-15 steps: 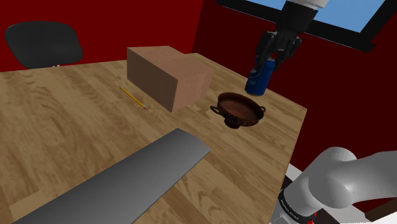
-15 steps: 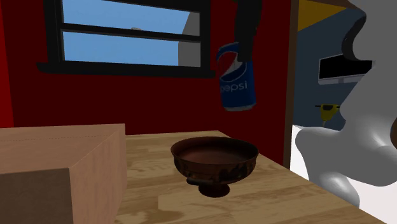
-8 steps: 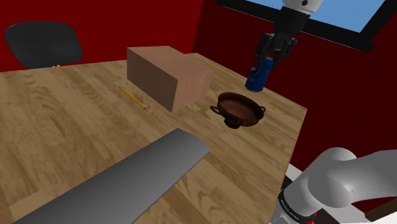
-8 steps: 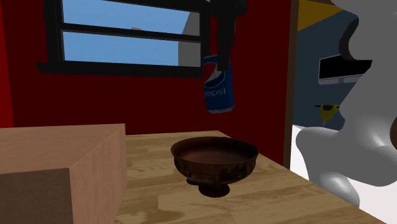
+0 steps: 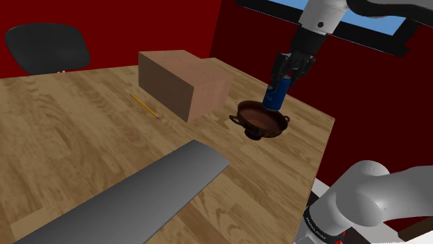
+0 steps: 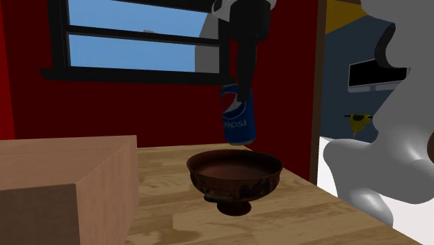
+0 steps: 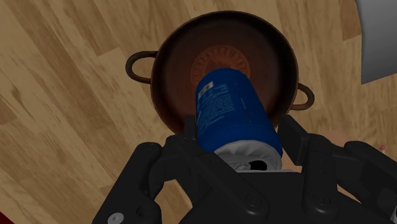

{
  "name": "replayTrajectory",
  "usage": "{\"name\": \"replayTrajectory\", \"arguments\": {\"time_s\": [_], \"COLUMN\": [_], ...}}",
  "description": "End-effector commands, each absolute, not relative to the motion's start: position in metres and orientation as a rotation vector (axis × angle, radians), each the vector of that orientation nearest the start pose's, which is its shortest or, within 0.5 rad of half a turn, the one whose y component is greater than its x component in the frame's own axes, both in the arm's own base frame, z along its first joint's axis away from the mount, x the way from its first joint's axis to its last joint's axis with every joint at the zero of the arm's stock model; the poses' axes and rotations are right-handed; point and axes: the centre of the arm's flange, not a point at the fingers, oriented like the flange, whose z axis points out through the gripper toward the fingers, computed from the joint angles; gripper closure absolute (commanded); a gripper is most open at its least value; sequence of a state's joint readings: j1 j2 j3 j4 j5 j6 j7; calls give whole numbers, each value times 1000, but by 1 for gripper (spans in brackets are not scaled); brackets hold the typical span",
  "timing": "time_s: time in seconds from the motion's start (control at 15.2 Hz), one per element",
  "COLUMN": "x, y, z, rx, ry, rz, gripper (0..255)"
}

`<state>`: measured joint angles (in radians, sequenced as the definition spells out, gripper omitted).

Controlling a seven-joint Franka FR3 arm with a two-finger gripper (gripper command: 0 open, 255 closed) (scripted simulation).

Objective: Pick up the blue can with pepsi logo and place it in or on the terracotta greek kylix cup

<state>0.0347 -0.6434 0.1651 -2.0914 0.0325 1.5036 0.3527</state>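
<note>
Above the cup (image 5: 260, 118), the can (image 5: 276, 95) is held in the air by the gripper (image 5: 290, 66), whose fingers are clamped on the can's upper end. From the second exterior view, the can (image 6: 238, 120) is seen hanging a little tilted under the gripper (image 6: 243, 87), its lower end just over the rim of the cup (image 6: 235, 174) with a narrow gap between them. Along the wrist view, the can (image 7: 232, 108) is clasped on both sides by the black fingers (image 7: 186, 129) of the gripper (image 7: 238, 137), and its lower end is lined up over the middle of the cup (image 7: 165, 70).

The cup is a dark brown bowl on a foot with two small side handles, and it is set upright on the wooden table (image 5: 69, 138) near the table's corner. A cardboard box (image 5: 184, 83) is set just beside it, toward the shoulder view's left, and a pencil (image 5: 144, 105) is laid flat on the table past the box. A grey slab (image 5: 139, 197) is seen across the table's near part. A dark chair (image 5: 48, 45) is placed behind the table against the red wall, and a window (image 6: 139, 35) is set in the wall behind the gripper.
</note>
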Motion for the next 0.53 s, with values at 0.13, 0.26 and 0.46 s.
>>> {"name": "replayTrajectory", "arguments": {"time_s": [0.13, 0.26, 0.46], "x": [332, 332, 332], "y": [92, 92, 92], "z": [637, 626, 618], "rx": [-3178, -3178, -3178], "ry": [287, 287, 287], "rz": [-104, -104, -104], "gripper": [255, 255, 255]}}
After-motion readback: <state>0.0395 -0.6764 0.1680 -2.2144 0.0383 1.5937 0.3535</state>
